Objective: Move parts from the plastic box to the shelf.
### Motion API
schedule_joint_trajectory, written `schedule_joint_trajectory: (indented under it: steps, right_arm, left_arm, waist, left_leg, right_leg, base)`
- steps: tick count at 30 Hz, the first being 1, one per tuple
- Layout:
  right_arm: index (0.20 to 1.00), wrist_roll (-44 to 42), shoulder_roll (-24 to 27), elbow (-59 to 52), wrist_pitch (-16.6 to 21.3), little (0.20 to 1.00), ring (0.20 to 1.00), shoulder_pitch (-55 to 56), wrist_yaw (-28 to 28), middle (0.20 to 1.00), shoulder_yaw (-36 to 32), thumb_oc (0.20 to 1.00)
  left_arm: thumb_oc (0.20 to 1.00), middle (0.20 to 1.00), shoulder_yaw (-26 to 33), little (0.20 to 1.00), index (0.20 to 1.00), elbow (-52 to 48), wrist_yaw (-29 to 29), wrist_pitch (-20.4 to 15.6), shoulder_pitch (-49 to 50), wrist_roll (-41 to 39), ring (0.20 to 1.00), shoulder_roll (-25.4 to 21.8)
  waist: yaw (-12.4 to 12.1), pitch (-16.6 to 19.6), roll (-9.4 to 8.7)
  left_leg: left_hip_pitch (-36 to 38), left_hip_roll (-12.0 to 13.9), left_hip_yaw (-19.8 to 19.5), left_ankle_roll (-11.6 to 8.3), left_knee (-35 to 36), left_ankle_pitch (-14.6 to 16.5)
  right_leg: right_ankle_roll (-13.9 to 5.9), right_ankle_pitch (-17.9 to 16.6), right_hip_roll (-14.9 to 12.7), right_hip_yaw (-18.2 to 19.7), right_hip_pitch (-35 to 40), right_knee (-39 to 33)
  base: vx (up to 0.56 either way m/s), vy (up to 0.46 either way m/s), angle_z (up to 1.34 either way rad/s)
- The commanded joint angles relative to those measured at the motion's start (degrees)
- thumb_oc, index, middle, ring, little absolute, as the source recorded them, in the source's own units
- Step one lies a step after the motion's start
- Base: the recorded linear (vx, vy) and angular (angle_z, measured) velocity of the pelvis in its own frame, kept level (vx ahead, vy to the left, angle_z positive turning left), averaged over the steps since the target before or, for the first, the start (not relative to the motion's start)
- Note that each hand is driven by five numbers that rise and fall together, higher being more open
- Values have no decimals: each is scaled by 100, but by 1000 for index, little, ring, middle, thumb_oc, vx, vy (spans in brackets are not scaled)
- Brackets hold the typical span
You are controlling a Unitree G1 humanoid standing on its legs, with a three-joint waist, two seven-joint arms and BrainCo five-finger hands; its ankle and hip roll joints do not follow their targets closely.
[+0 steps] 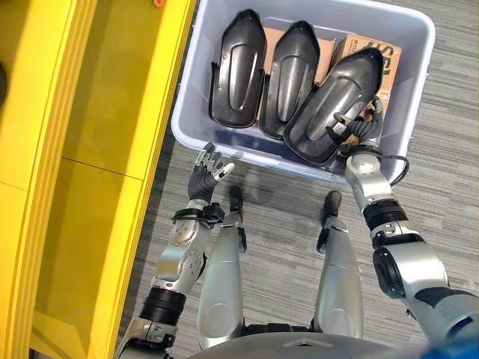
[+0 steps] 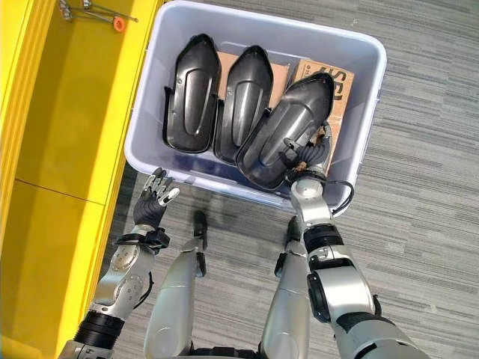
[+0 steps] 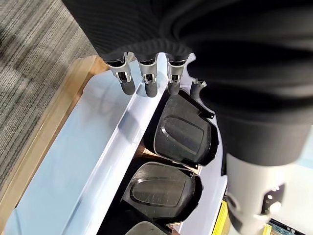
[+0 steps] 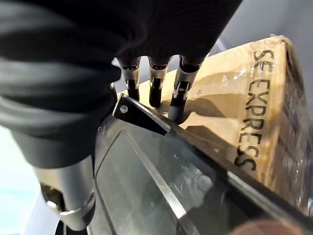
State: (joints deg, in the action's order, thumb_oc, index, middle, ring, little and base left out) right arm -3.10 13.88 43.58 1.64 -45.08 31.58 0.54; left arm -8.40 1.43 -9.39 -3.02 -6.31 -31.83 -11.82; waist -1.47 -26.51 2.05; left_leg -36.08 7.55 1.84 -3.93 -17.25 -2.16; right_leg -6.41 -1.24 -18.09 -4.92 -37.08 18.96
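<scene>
A pale blue plastic box [image 1: 247, 153] on the floor holds three black moulded parts. The left part [image 1: 239, 67] and middle part [image 1: 290, 75] lie side by side. The right part [image 1: 337, 105] leans tilted across a cardboard carton [image 1: 389, 63]. My right hand [image 1: 363, 131] is inside the box at that part's near edge, fingers [image 4: 178, 105] straight behind the rim and thumb on its inner face. My left hand [image 1: 208, 168] hovers outside the box's near left corner, fingers [image 3: 146, 81] straight, holding nothing.
A yellow shelf [image 1: 112, 112] runs along the left, close to the box's left wall. Small metal tools with an orange tip [image 2: 97, 13] lie on it at the far end. Grey carpet surrounds the box on the right.
</scene>
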Motion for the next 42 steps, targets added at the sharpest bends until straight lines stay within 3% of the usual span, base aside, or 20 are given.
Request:
schedule_joint_trajectory:
  steps: [1,6,7,8,10,18,29,38,40,42]
  right_arm:
    - [1000,4,-45,298,-78,1000,1000,-490,-39,1000,27,1000]
    - [1000,-10,32,1165,-140,1000,1000,-996,-101,1000,370,1000]
    - [959,-28,39,1345,-144,959,959,-1097,-150,959,454,959]
    - [401,-96,61,1722,-155,401,401,-1313,-265,401,652,401]
    - [200,-184,60,1986,-136,200,200,-1397,-317,200,678,200]
    - [200,-324,108,2473,-114,200,200,-1622,-534,200,1045,200]
    - [200,-397,127,2268,-58,200,200,-1538,-511,200,1058,200]
    - [200,-593,183,529,-21,200,200,-828,-416,200,611,200]
    - [200,-692,140,-457,-17,200,200,-441,-436,200,343,200]
    - [200,-692,140,-457,-17,200,200,-441,-436,200,343,200]
  left_arm:
    - [1000,1000,264,1000,1000,-660,-95,-279,81,224,1000,-191]
    - [1000,1000,241,1000,1000,-703,-96,-276,102,200,1000,-218]
    - [1000,1000,224,1000,1000,-700,-90,-275,110,196,1000,-219]
    - [1000,1000,206,1000,1000,-711,-72,-278,102,188,1000,-221]
    - [1000,1000,190,1000,1000,-718,-59,-287,97,176,1000,-209]
    - [1000,1000,182,1000,1000,-685,-41,-296,105,143,1000,-174]
    - [1000,1000,242,1000,1000,-691,-98,-333,71,92,1000,-144]
    - [1000,1000,358,1000,1000,-552,-145,-333,81,110,1000,-182]
    - [1000,1000,420,1000,1000,-451,-168,-338,92,101,1000,-217]
    - [1000,1000,420,1000,1000,-451,-168,-338,92,101,1000,-217]
  waist:
    - [-295,-328,-148]
    - [-392,-328,-170]
    - [-411,-328,-171]
    - [-446,-328,-181]
    - [-470,-328,-176]
    - [-563,-328,-228]
    - [-543,-328,-282]
    - [-417,-328,-344]
    - [-367,-328,-382]
    - [-367,-328,-382]
  left_leg:
    - [-300,236,-621,-25,-232,454]
    - [-363,201,-658,-15,-281,481]
    - [-370,199,-669,-12,-292,485]
    - [-397,190,-676,-10,-318,499]
    - [-407,183,-689,-3,-328,505]
    - [-550,144,-739,24,-477,544]
    - [-535,148,-711,39,-506,578]
    - [-360,181,-653,32,-482,568]
    - [-174,216,-611,14,-385,522]
    - [-174,216,-611,14,-385,522]
  right_leg:
    - [76,-681,-323,0,715,-439]
    - [74,-693,-343,-66,749,-463]
    - [73,-693,-347,-75,753,-462]
    - [77,-699,-350,-99,757,-447]
    - [77,-697,-354,-110,764,-436]
    - [73,-691,-378,-216,804,-419]
    - [77,-697,-382,-208,815,-442]
    - [70,-658,-366,-145,905,-420]
    - [48,-674,-371,-140,1050,-504]
    - [48,-674,-371,-140,1050,-504]
  base:
    - [14,27,9]
    - [9,12,5]
    - [18,33,0]
    - [0,0,0]
    - [0,0,0]
    - [2,12,6]
    - [0,1,0]
    - [-3,-4,0]
    - [-26,-42,-4]
    - [-4,-6,-8]
